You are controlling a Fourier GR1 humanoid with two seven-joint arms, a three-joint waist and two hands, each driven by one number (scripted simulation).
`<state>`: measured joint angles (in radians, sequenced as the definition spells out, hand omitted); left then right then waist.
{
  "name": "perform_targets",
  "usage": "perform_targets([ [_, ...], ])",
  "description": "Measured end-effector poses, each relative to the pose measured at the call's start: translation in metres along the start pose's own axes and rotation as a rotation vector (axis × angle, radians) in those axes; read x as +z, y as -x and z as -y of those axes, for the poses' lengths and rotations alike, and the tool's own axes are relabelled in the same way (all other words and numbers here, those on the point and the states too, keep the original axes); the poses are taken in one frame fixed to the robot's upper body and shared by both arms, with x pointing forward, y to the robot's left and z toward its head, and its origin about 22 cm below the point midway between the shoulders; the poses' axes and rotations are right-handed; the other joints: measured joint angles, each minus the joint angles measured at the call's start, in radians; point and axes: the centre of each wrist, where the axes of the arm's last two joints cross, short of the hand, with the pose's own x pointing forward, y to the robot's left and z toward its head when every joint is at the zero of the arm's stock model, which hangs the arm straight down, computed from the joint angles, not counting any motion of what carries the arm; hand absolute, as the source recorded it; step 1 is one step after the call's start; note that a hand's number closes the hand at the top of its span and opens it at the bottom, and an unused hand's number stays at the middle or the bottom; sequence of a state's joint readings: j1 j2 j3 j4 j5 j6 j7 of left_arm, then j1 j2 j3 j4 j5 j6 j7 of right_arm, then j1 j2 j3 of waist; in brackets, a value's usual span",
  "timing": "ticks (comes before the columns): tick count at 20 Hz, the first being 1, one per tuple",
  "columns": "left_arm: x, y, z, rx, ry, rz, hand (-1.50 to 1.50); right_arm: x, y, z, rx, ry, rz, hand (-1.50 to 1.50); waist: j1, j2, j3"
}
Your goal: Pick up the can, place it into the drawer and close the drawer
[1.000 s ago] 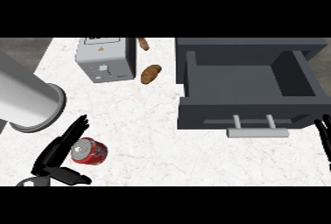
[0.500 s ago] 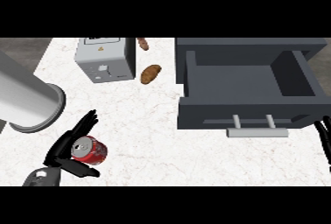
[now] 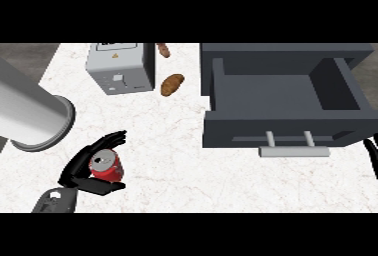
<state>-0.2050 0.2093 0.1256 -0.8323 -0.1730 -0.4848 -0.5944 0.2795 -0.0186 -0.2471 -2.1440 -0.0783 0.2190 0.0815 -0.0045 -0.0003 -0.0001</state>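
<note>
The white tabletop holds a big grey drawer, pulled open and with nothing inside that shows. Far to the left of the drawer and lower down, the left robot hand is curled round the red can. So the picking-up step looks to be under way. Next the can must be lifted and carried right, over the drawer's front wall. The right robot hand is mostly cut off right of the drawer; I cannot tell its fingers.
</note>
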Motion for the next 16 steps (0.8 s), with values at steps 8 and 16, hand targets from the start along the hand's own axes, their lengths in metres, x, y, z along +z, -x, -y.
perform_targets([
  [8, 0.001, -0.002, 0.018, 0.066, 0.044, 0.024, 1.50, 0.003, -0.001, 0.002, -0.013, 0.008, 0.006, -1.50, 0.002, -0.001, 0.000],
  [16, -0.012, -0.017, 0.023, 0.105, -0.177, 0.070, 1.50, 0.005, -0.008, -0.002, -0.019, 0.011, 0.010, -1.50, 0.004, -0.001, 0.000],
])
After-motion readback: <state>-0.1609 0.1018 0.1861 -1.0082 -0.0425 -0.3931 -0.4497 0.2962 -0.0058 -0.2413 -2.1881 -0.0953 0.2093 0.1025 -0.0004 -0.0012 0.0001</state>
